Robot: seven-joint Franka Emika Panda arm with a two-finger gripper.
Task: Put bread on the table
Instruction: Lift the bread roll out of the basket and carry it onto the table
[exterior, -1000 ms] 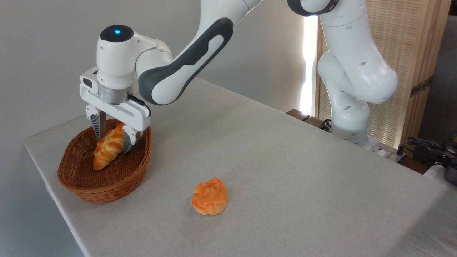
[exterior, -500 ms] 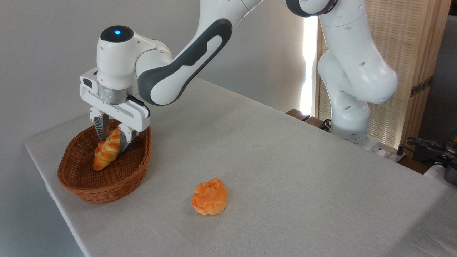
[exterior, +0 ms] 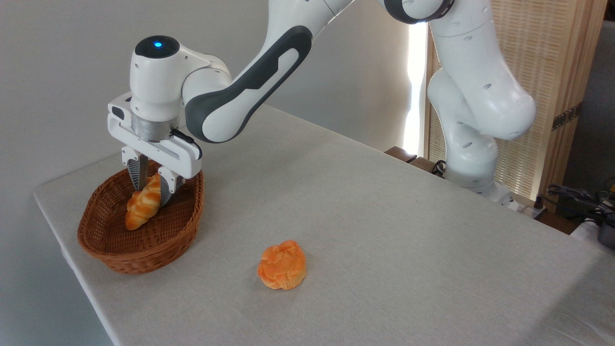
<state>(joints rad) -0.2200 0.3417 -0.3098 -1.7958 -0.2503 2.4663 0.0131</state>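
Observation:
The bread point(exterior: 142, 204), a golden braided loaf, sits tilted inside a brown wicker basket point(exterior: 139, 250) at the left end of the table point(exterior: 384, 230). My gripper point(exterior: 152, 194) points down into the basket with its two fingers pressed against the loaf's upper half, shut on it. The lower end of the loaf sticks out below the fingers toward the basket floor; whether it touches the floor I cannot tell.
A round orange bun point(exterior: 282, 265) lies on the cloth to the right of the basket, near the front edge. The robot's base point(exterior: 473, 158) stands at the table's far right side. Cables and gear point(exterior: 591, 206) sit beyond the right edge.
The fingers have closed in from either side of the loaf until they grip it. The hand has stayed over the basket, and the loaf has barely shifted.

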